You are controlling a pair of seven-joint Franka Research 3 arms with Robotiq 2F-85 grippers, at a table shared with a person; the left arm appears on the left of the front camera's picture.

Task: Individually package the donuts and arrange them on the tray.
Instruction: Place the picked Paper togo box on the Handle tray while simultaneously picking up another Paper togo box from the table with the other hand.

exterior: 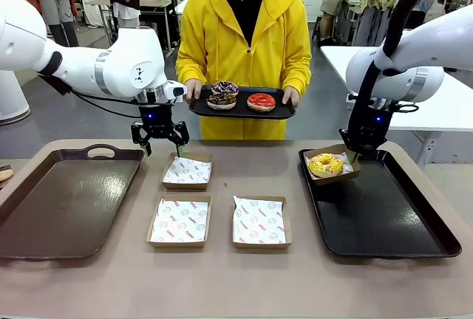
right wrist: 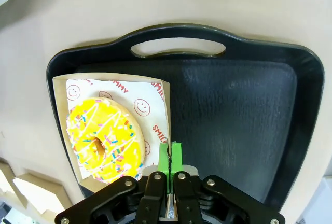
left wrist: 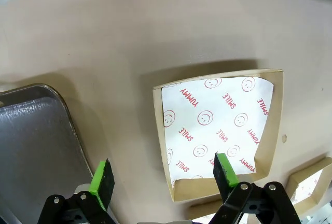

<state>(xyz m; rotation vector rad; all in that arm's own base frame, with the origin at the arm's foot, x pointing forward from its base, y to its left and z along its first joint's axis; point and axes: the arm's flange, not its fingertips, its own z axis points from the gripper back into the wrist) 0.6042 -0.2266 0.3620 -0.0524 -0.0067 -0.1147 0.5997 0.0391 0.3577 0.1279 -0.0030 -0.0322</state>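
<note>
Beige table (exterior: 222,282) fills the front view. You have a brown tray (exterior: 66,208) at the left and a black tray (exterior: 392,223) at the right. Three paper-lined boxes (exterior: 179,221) sit between them. The left gripper (exterior: 160,143) hangs over the far box with its fingers spread. The right gripper (exterior: 355,158) is at the donut box (exterior: 336,179), which holds the yellow donut (exterior: 326,164) at the black tray's far left corner. Across the table, a person (exterior: 244,31) holds a serving tray (exterior: 240,112) with the sprinkled donut (exterior: 225,87), crumb donut (exterior: 221,100) and red donut (exterior: 261,101).

Left wrist view: the left gripper (left wrist: 163,175) is wide apart above the far box (left wrist: 276,125), with the brown tray (left wrist: 36,146) beside it.

Right wrist view: the right gripper (right wrist: 170,154) has its pads pressed together at the donut box (right wrist: 59,86) wall. You cannot tell if cardboard is pinched. The yellow donut (right wrist: 106,141) lies inside, on the black tray (right wrist: 233,125).
</note>
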